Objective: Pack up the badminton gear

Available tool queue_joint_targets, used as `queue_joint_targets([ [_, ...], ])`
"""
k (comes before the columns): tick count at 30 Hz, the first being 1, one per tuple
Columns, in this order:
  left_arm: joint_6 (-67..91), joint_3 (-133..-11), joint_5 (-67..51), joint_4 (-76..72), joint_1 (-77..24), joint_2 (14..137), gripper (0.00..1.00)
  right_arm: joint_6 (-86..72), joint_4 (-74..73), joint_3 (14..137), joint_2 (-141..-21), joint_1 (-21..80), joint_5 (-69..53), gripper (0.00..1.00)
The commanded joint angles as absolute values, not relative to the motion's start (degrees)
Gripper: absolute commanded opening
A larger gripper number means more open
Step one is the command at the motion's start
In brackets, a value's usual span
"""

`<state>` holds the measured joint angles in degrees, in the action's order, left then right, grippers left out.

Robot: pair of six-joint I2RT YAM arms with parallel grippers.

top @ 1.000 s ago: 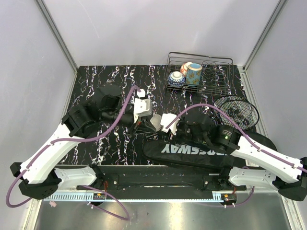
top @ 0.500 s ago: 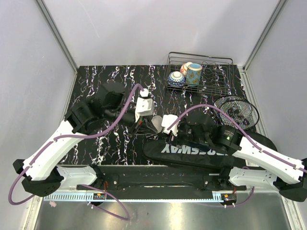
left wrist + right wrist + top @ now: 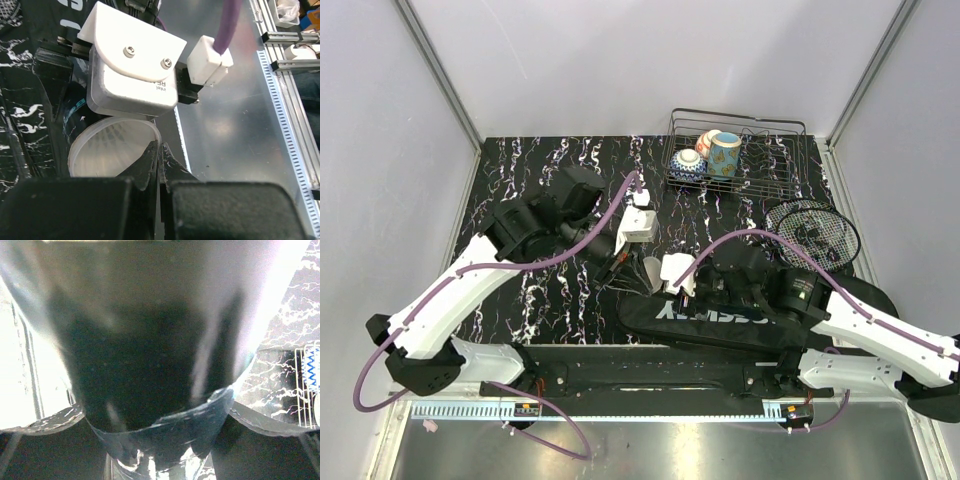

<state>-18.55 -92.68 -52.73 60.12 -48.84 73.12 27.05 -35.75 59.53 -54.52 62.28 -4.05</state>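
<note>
My left gripper [image 3: 625, 263] is at the table's middle, shut on the rim of a white feather shuttlecock [image 3: 107, 150]. The shuttlecock [image 3: 648, 268] sits at the mouth of the dark teal-lettered tube [image 3: 75, 107]. That tube [image 3: 150, 340] fills the right wrist view, and my right gripper [image 3: 676, 276] is shut around it, facing the left one. Under the right arm the long black bag [image 3: 760, 322] lies along the front edge. The black racket's strung head [image 3: 813, 232] rests at the right, its shaft hidden behind the arm.
A wire basket [image 3: 737, 150] holding painted ceramic cups [image 3: 724, 153] stands at the back right. White walls and metal posts close in the marbled black table [image 3: 550, 165]. A metal rail [image 3: 280, 100] runs along the near edge.
My left arm has swung right and forward, carrying the shuttlecock up to the tube's mouth. The right gripper with the tube has shifted slightly toward the front.
</note>
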Motion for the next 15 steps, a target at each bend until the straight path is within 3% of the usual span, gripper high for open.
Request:
queue_joint_targets([
  [1,-17.67,-92.55,-54.93,65.04,-49.22,74.09,0.00,29.35,-30.23,62.66,-53.88,63.63,-1.94,0.32],
  [15,-16.44,-92.11,-58.01,65.74,-50.01,78.04,0.00,35.24,-31.81,65.12,-55.02,66.09,-2.72,0.31],
])
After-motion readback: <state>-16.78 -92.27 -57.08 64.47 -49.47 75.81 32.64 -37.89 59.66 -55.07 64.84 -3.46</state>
